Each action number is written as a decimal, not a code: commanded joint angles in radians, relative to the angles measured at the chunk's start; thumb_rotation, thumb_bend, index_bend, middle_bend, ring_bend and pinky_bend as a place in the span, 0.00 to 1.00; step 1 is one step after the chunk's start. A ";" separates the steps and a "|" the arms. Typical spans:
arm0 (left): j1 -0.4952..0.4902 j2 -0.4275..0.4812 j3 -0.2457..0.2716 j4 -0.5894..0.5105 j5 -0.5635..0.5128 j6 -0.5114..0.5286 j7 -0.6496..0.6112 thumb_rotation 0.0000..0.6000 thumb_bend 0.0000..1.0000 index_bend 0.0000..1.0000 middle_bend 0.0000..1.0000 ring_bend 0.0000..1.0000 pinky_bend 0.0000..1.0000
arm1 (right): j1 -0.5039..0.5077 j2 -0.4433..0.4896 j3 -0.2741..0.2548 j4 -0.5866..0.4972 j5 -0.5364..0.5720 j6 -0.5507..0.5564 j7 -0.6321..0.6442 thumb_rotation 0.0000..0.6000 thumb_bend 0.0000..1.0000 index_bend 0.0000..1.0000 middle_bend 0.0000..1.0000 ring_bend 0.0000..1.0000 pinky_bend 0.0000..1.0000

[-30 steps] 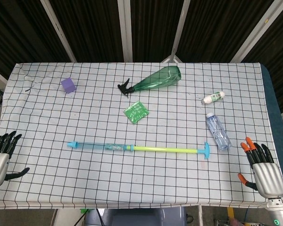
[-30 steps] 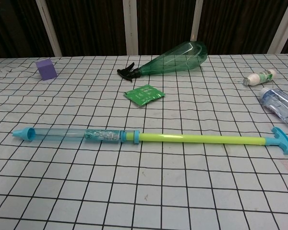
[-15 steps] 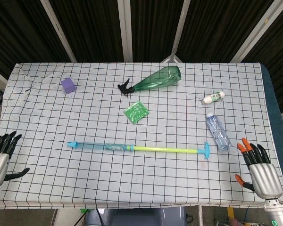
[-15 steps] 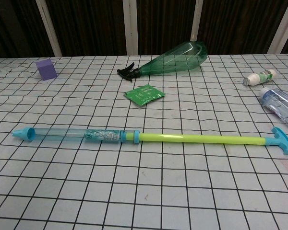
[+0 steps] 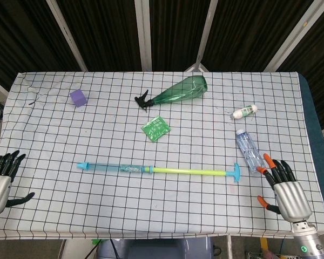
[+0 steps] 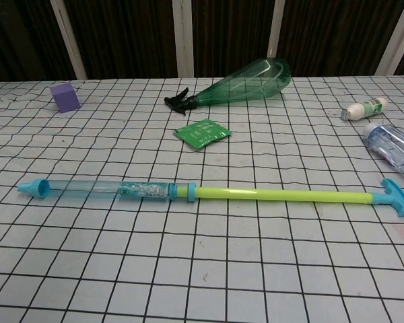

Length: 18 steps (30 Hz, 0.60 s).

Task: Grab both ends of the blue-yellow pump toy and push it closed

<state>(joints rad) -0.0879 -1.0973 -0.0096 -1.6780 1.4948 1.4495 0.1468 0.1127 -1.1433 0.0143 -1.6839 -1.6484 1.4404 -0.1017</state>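
I'm at the reach stage: neither end of the pump toy point(image 5: 158, 170) is grasped yet. It lies fully extended across the lower middle of the head view, its blue nozzle tip point(image 5: 82, 165) pointing frame-left and its blue T-handle point(image 5: 236, 172) at frame-right, just beside the clear water bottle point(image 5: 249, 150). My right hand point(image 5: 283, 186) sits at the lower right, fingers spread and holding nothing, near the handle but apart from it. My left hand point(image 5: 0, 181) is at the lower left edge, fingers apart and empty, well away from the nozzle. Next I judge both hands must close in on the two ends, the left with farther to go, avoiding the bottle
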 commanded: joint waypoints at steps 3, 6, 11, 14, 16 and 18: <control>-0.002 -0.001 -0.003 0.002 -0.001 0.001 0.000 1.00 0.00 0.00 0.00 0.00 0.00 | 0.080 -0.073 0.041 -0.081 0.082 -0.135 -0.149 1.00 0.26 0.35 0.08 0.00 0.00; -0.002 0.000 -0.005 0.003 -0.006 -0.001 -0.008 1.00 0.00 0.00 0.00 0.00 0.00 | 0.113 -0.130 0.061 -0.085 0.127 -0.183 -0.238 1.00 0.27 0.37 0.09 0.00 0.00; -0.003 0.003 -0.005 0.004 -0.004 -0.002 -0.019 1.00 0.00 0.00 0.00 0.00 0.00 | 0.154 -0.212 0.087 -0.064 0.199 -0.235 -0.345 1.00 0.26 0.41 0.10 0.00 0.00; -0.004 0.004 -0.005 0.005 0.000 -0.001 -0.021 1.00 0.00 0.00 0.00 0.00 0.00 | 0.176 -0.254 0.105 -0.046 0.240 -0.256 -0.391 1.00 0.27 0.43 0.10 0.00 0.00; -0.004 0.005 -0.005 0.006 0.000 0.000 -0.024 1.00 0.00 0.00 0.00 0.00 0.00 | 0.192 -0.285 0.118 -0.030 0.273 -0.267 -0.426 1.00 0.27 0.45 0.11 0.00 0.00; -0.004 0.004 -0.006 0.006 -0.001 -0.001 -0.026 1.00 0.00 0.00 0.00 0.00 0.00 | 0.203 -0.306 0.127 -0.016 0.296 -0.272 -0.446 1.00 0.27 0.46 0.11 0.00 0.00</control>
<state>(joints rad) -0.0922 -1.0929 -0.0155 -1.6722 1.4939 1.4488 0.1210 0.3027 -1.4330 0.1300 -1.7131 -1.3689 1.1779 -0.5321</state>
